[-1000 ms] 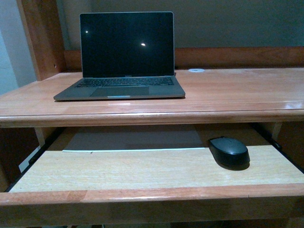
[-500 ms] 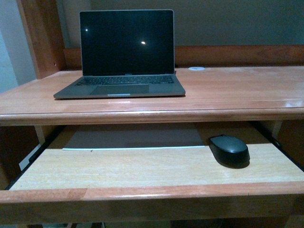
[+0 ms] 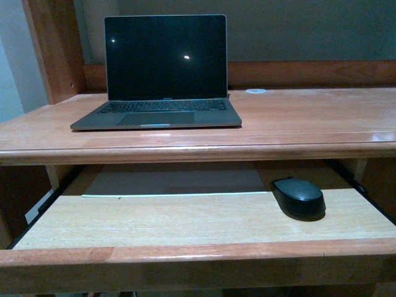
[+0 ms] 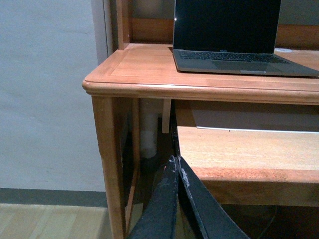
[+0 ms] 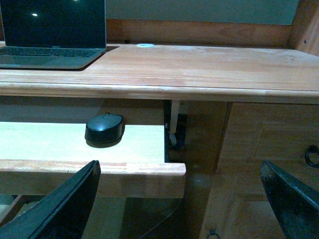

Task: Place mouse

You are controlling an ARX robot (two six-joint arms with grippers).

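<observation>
The mouse (image 3: 299,198) sits at the right end of the pull-out tray (image 3: 154,219), beyond and apart from the right gripper (image 5: 179,169) (spread wide). The left gripper (image 4: 176,163) is pressed together. Nothing has shifted since earlier.

An open, dark-screened laptop (image 3: 158,74) sits on the wooden tabletop (image 3: 309,117), up beyond the left fingers (image 4: 158,214). A pale pull-out shelf (image 3: 185,219) extends beneath, nearer them.

Laptop (image 3: 158,74) and mouse (image 3: 299,198) alike sit slightly lower in the front view than a moment ago.
</observation>
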